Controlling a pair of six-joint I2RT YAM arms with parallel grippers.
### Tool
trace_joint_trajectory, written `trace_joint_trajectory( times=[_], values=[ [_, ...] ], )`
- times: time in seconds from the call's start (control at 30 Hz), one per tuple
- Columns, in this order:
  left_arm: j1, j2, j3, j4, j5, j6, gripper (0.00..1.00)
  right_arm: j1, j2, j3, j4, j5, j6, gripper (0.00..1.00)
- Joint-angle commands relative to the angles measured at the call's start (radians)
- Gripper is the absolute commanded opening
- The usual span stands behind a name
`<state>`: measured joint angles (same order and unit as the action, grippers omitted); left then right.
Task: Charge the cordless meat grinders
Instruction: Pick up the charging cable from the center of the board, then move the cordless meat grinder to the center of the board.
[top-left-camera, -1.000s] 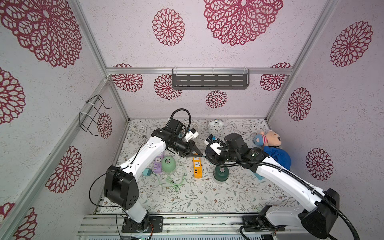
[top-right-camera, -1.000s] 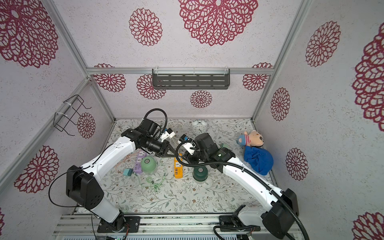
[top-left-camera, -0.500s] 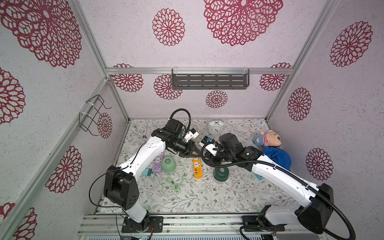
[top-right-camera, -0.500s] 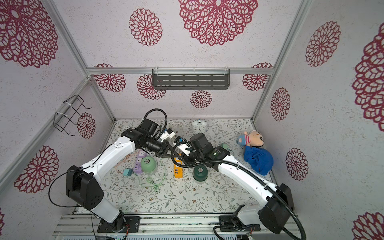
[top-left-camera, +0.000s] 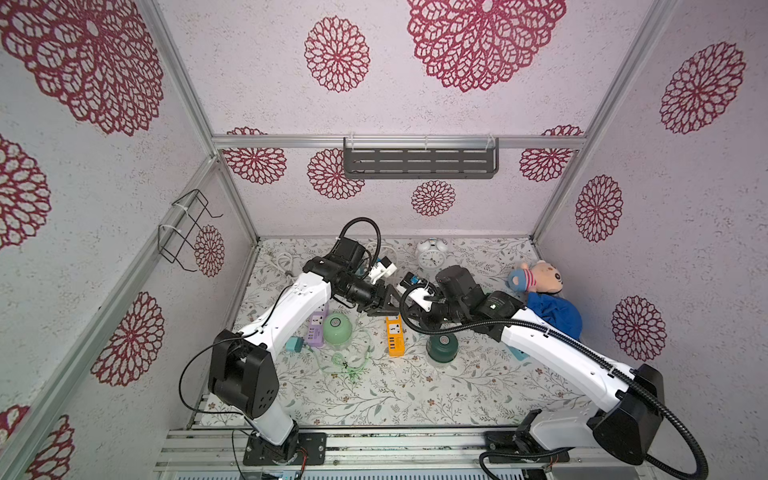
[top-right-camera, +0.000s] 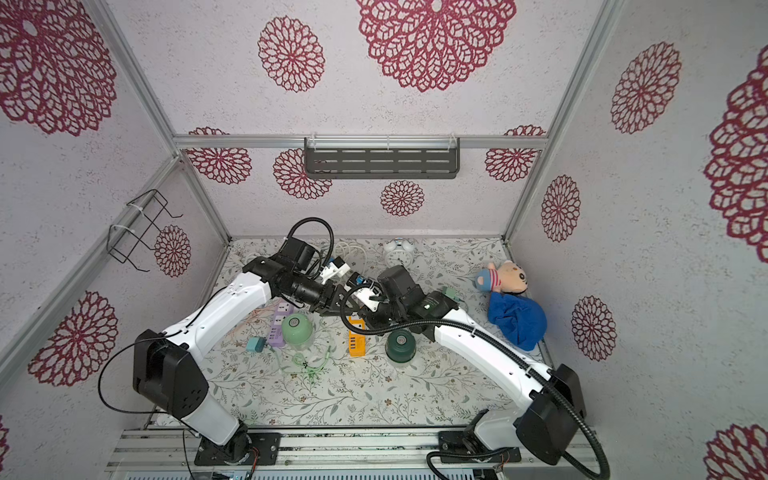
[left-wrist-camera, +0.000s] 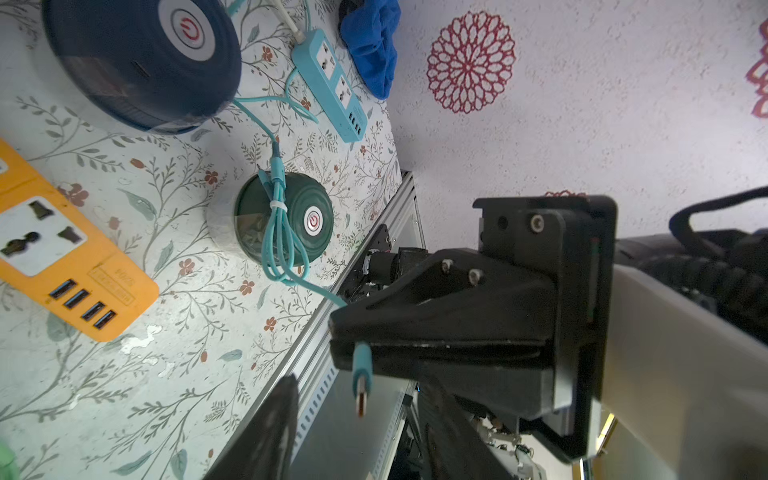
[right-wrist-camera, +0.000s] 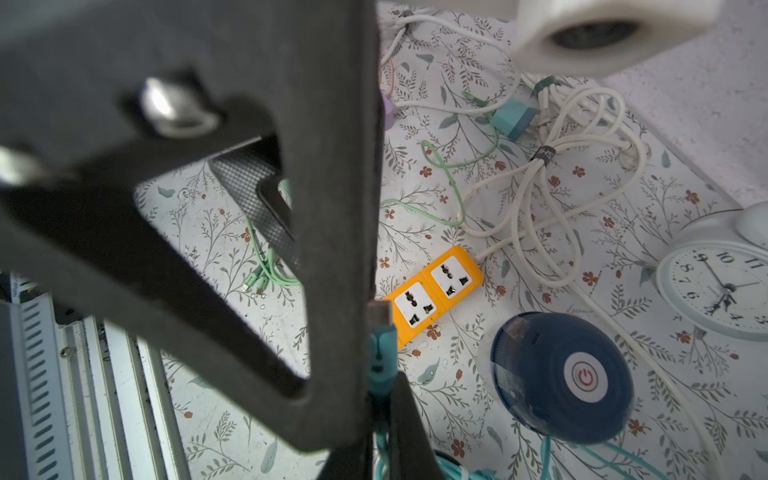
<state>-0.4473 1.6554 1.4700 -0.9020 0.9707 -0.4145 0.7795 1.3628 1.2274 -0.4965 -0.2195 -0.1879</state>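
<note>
L wrist cam: right gripper (left-wrist-camera: 338, 343) clenched on teal USB plug (left-wrist-camera: 361, 374); left gripper (left-wrist-camera: 357, 422) unclenched, jaws apart. Only wrist cams show navy grinder (left-wrist-camera: 141, 62); in top views arms cover it.

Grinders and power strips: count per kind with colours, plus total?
Grinders: 3 (mint grinder, dark green grinder, navy grinder)
Power strips: 3 (purple strip, orange strip, blue strip)
Total: 6
</note>
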Motion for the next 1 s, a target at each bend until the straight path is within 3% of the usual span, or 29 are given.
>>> trace_joint_trajectory(
  times=[0.0, 0.27, 0.33, 0.43, 0.57, 0.67, 0.73, 0.77, 0.8, 0.9, 0.97],
  values=[
    [0.053, -0.055, -0.021, 0.073, -0.025, -0.051, 0.54, -0.002, -0.007, 0.015, 0.016, 0.027, -0.003, 0.0],
    [0.123, -0.145, -0.111, 0.201, -0.111, -0.121, 0.51, -0.003, -0.026, -0.015, 0.04, 0.085, -0.004, 0.0],
    [0.115, -0.181, -0.181, 0.304, -0.165, -0.155, 0.56, -0.008, -0.033, -0.029, 0.062, 0.161, 0.011, 0.0],
    [0.046, -0.26, -0.332, 0.496, -0.294, -0.207, 0.64, -0.057, -0.048, -0.055, 0.104, 0.451, 0.075, 0.0],
    [-0.108, -0.354, -0.468, 0.666, -0.522, -0.245, 0.71, -0.269, -0.078, -0.036, 0.033, 0.86, 0.224, 0.0],
    [-0.218, -0.418, -0.534, 0.754, -0.714, -0.264, 0.83, -0.333, -0.174, -0.047, 0.076, 0.994, 0.203, 0.0],
    [-0.257, -0.442, -0.565, 0.81, -0.775, -0.266, 0.87, -0.334, -0.241, -0.08, 0.142, 0.976, 0.172, 0.0],
    [-0.264, -0.45, -0.586, 0.849, -0.778, -0.276, 0.96, -0.334, -0.253, -0.091, 0.159, 0.958, 0.167, 0.0],
    [-0.267, -0.456, -0.614, 0.904, -0.776, -0.291, 0.98, -0.335, -0.258, -0.111, 0.171, 0.933, 0.167, 0.0],
    [-0.27, -0.442, -0.675, 1.025, -0.744, -0.321, 0.97, -0.338, -0.239, -0.204, 0.196, 0.769, 0.18, 0.0],
    [-0.292, -0.42, -0.672, 1.004, -0.766, -0.314, 0.97, -0.337, -0.224, -0.28, 0.217, 0.653, 0.225, 0.0]
  ],
)
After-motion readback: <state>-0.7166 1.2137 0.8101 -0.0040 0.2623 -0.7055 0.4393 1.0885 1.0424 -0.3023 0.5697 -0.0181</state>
